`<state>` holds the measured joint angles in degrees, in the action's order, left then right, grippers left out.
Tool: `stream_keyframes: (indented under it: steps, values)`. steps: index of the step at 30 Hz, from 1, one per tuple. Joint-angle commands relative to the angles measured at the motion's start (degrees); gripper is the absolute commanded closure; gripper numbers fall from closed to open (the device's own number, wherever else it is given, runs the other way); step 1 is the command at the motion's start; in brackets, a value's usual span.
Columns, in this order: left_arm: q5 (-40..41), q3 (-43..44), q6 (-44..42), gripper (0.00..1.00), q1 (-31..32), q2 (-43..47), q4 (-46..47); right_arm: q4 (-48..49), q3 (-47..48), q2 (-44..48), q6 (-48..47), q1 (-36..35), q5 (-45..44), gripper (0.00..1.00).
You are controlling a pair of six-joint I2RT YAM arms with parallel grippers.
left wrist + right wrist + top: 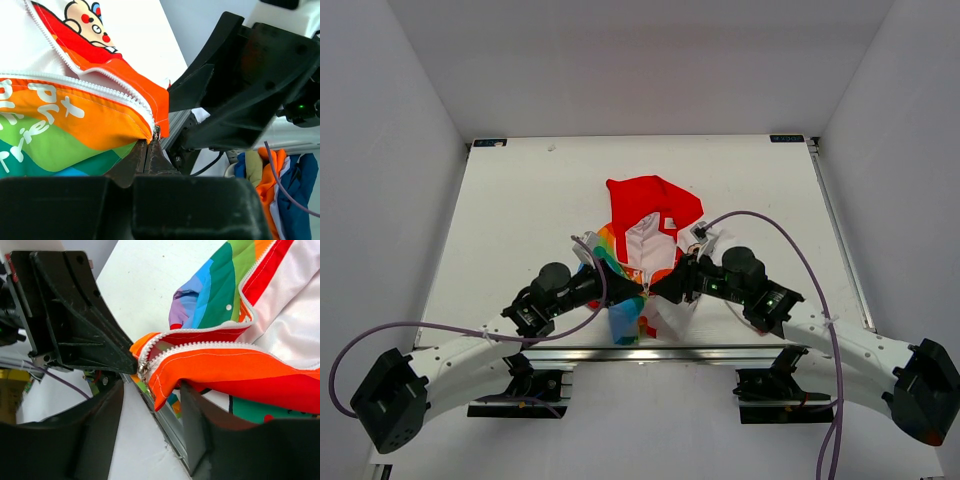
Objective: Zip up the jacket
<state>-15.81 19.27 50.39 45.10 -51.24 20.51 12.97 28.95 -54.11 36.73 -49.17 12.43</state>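
The jacket (645,245) lies on the table with its red hood (650,200) at the far side and its rainbow-striped hem at the near edge. Its white zipper (90,87) is open up the front. My left gripper (638,288) is shut, its tips (148,144) pinching the bottom end of the zipper at the metal slider (157,132). My right gripper (665,287) faces it tip to tip. Its fingers (195,425) stand wide apart, and the orange hem corner (165,385) next to the slider (142,369) hangs between them untouched.
The white table (500,220) ends in a metal rail (165,425) right below both grippers. Purple cables (790,240) loop over both arms. A pile of coloured cloth (272,175) lies beyond the table edge in the left wrist view.
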Motion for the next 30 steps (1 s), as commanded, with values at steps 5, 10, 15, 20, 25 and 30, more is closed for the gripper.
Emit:
stream_keyframes:
  steps: [5,10,15,20,25,30]
  values:
    - [0.9,0.0,3.9,1.0,-0.2,-1.2,2.7,-2.7,2.7,1.5,0.2,-0.1,1.5,0.36]
    - [2.2,-0.7,5.9,1.0,-0.2,-0.2,3.3,-8.8,1.6,6.0,0.6,-0.1,-0.5,0.31]
    - [1.6,-1.6,6.7,1.0,-0.2,0.2,5.2,-6.1,-1.9,8.1,1.9,-0.5,4.3,0.32]
    - [2.7,-1.8,6.7,1.0,-0.2,1.1,4.5,-1.0,-2.1,4.1,3.6,-3.5,4.4,0.33]
    - [3.9,-1.9,6.8,1.0,-0.2,1.8,3.9,2.2,-1.6,3.0,4.0,-5.1,0.6,0.33]
    - [4.0,-1.9,7.2,1.0,-0.2,1.6,4.3,5.6,-2.1,1.6,5.0,-5.7,-2.1,0.33]
